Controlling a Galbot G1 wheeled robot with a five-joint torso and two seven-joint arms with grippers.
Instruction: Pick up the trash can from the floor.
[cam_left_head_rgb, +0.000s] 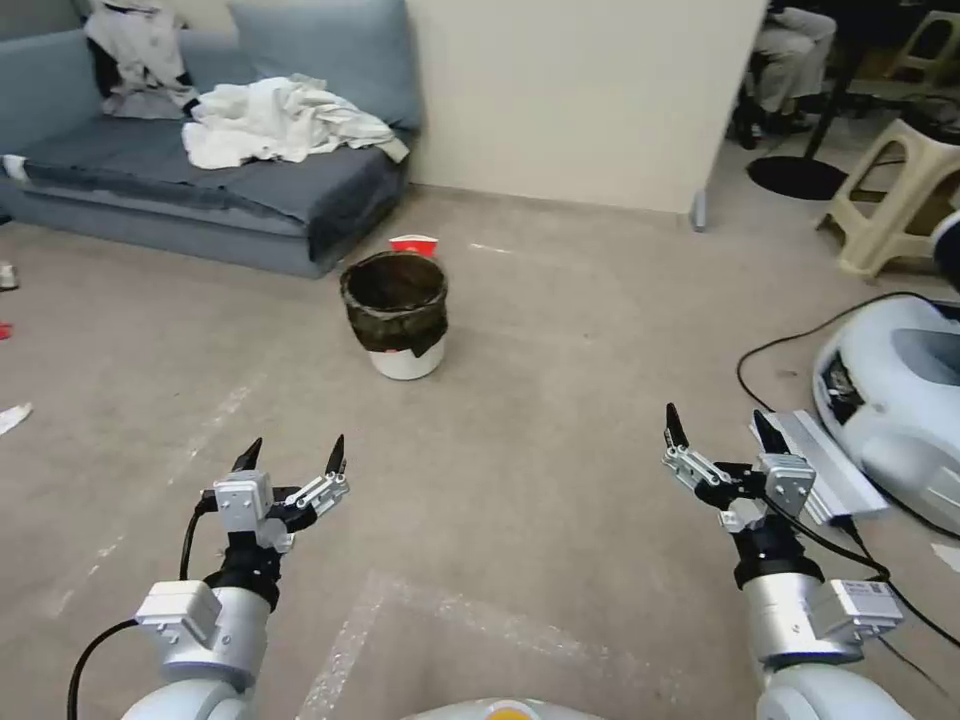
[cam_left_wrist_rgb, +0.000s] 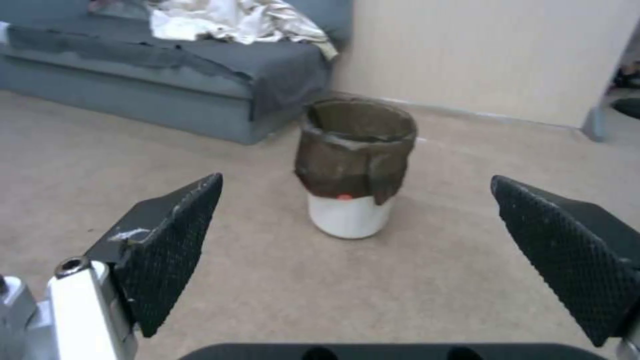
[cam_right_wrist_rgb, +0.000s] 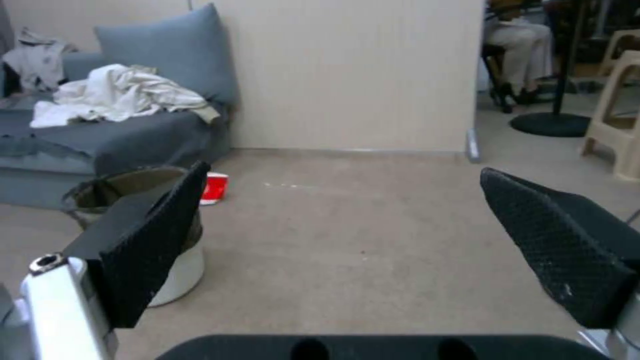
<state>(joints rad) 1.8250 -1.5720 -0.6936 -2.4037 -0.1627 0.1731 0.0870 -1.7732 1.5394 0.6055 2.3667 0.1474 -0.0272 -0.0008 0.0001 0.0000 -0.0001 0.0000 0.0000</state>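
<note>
My left fingers are spread wide apart with nothing between them, and my left gripper hangs above the floor, aimed so that the trash can sits framed in the gap, still well ahead of me. My right gripper is likewise open and empty, its fingers apart, held out on the other side with the can off toward my left. The trash can stands upright on the floor near the corner of the grey sofa, with a small red-and-white paper bowl just behind it. I judge the can light and fairly stiff: a small white plastic bin, seemingly empty. The dark liner folded over its rim is crinkled and loose, so it would likely slip or bunch under my pads. The rim looks the best place to pinch, one finger inside and one outside, clamping liner and plastic wall together; the bare white base is smoother and rounder, so harder to hold.
</note>
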